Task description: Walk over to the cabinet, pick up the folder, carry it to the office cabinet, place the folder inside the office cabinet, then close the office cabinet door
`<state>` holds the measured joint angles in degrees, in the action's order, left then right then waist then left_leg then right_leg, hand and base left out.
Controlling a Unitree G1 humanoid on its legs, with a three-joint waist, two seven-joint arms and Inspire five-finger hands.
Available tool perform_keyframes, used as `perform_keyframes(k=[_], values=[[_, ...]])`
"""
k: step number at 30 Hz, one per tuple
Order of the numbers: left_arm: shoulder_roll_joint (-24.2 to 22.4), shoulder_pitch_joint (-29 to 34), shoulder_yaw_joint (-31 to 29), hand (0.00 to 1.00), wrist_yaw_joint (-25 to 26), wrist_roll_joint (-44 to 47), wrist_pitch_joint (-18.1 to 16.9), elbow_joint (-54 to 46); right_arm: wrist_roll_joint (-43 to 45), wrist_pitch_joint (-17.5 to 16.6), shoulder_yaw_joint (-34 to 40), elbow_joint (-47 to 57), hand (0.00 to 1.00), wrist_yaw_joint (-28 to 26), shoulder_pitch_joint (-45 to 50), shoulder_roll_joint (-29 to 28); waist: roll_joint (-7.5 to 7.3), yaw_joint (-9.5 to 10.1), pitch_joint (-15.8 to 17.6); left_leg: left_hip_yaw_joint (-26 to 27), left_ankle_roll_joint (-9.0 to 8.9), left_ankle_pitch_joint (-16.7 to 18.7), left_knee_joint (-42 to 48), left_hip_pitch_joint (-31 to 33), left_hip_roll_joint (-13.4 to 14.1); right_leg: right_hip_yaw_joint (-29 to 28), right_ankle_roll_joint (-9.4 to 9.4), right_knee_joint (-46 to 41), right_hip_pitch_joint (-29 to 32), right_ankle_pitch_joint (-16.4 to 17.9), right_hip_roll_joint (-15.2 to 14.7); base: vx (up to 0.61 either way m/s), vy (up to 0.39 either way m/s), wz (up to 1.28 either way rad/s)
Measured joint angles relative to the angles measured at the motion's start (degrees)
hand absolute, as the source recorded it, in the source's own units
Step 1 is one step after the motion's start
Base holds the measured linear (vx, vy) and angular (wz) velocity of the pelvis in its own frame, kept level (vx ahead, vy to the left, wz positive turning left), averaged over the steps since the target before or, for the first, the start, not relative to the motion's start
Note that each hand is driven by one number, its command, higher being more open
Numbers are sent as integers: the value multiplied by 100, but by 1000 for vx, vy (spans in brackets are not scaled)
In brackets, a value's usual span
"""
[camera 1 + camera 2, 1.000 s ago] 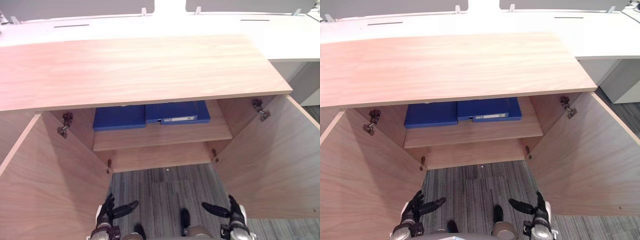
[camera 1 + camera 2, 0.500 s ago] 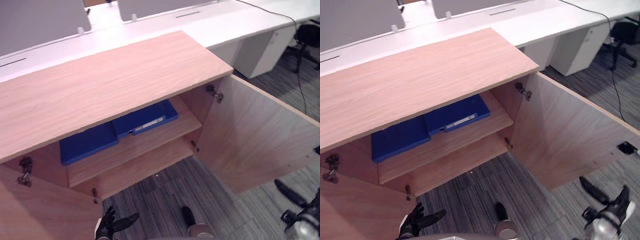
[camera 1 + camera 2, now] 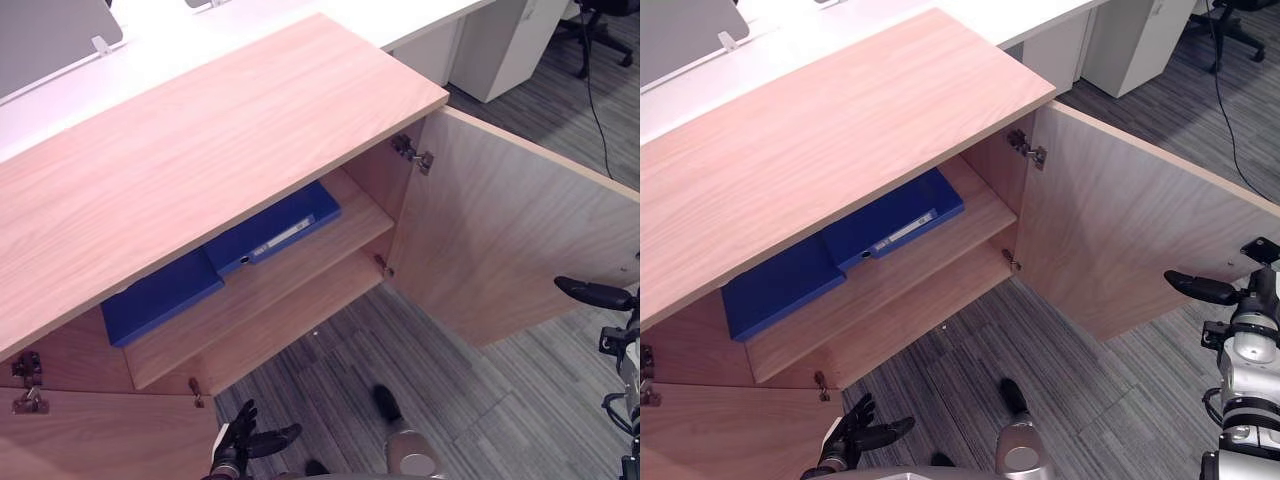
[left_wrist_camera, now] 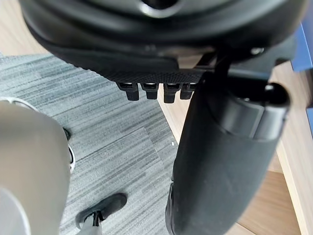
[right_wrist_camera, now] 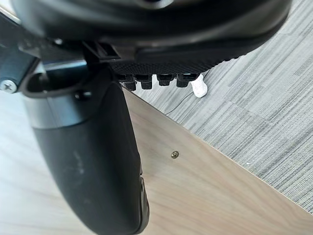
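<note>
Lying flat on upper shelf (image 3: 320, 262) of light-wood office cabinet (image 3: 200, 170), approx 9 o'clock in head view: blue folder w/ white spine label (image 3: 275, 232). 2nd plain blue folder (image 3: 155, 300) just beside it, toward 8 o'clock. R hand (image 3: 1215, 290) at 3 o'clock, near open right-hand wooden door (image 3: 510, 240), fingers straight, empty. L hand (image 3: 232, 450) at 7 o'clock above grey striped carpet (image 3: 470, 400), fingers spread, empty.
</note>
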<state>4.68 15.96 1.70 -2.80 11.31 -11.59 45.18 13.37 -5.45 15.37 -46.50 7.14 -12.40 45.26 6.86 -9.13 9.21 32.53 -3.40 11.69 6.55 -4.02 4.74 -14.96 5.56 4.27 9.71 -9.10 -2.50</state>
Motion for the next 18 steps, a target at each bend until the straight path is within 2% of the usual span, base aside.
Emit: perform_keyframes(k=[3, 5, 8, 9, 11, 14, 17, 18], values=[[-138, 16, -23, 100, 9, -10, 9, 25, 12, 22, 165, 1128, 100, 50, 835, -42, 50, -57, 42, -66, -2, -2, 18, 32, 18, 65, -4, 61, -1, -23, -4, -80, -82, 7], [-166, 25, -52, 100, 11, -18, 10, 33, 61, 21, 364, 2109, 100, 47, 1454, -332, 75, -151, 41, -83, -15, -14, 18, 30, 43, 95, -8, 77, -5, -15, 12, -62, -85, 3], [-157, 20, -139, 100, 29, -151, 9, 52, 449, -51, 641, 4031, 100, -108, 2553, -1247, 28, -300, 58, -52, -28, -23, 17, -78, 98, 111, -105, 91, -96, 61, 103, -74, -94, -8], [-154, 20, -139, 100, 30, -191, 9, 55, 533, -82, 629, 4329, 100, -148, 2746, -1413, 14, -305, 58, -33, -29, -22, 16, -100, 111, 92, -108, 91, -106, 70, 124, -55, -90, -18], [-135, -3, -139, 100, 31, -258, 5, 106, 817, -202, 367, 5219, 100, -333, 3396, -1920, -78, -338, 64, 51, -31, -22, 17, -140, 147, 24, -186, 89, -105, 14, 179, -48, -91, -28], [-61, -108, -139, 100, 20, -354, -1, 379, 1117, -332, -501, 6139, 100, -687, 4192, -2382, -277, -350, 36, 126, -61, -3, 75, -180, 216, -143, -176, 56, -102, -138, 261, -45, -87, -33], [111, -297, -128, 100, -22, -434, -10, 643, 1132, -380, -1695, 6579, 100, -1049, 4679, -2346, -582, -332, 5, 133, -125, 43, 269, -140, 301, -222, -221, 56, -104, -202, 306, -90, -93, -16], [147, -347, -129, 100, -20, -459, -9, 690, 1135, -380, -1928, 6610, 100, -1094, 4694, -2306, -635, -314, -6, 128, -125, 54, 308, -120, 312, -220, -247, 57, -103, -196, 305, -131, -99, -1]])
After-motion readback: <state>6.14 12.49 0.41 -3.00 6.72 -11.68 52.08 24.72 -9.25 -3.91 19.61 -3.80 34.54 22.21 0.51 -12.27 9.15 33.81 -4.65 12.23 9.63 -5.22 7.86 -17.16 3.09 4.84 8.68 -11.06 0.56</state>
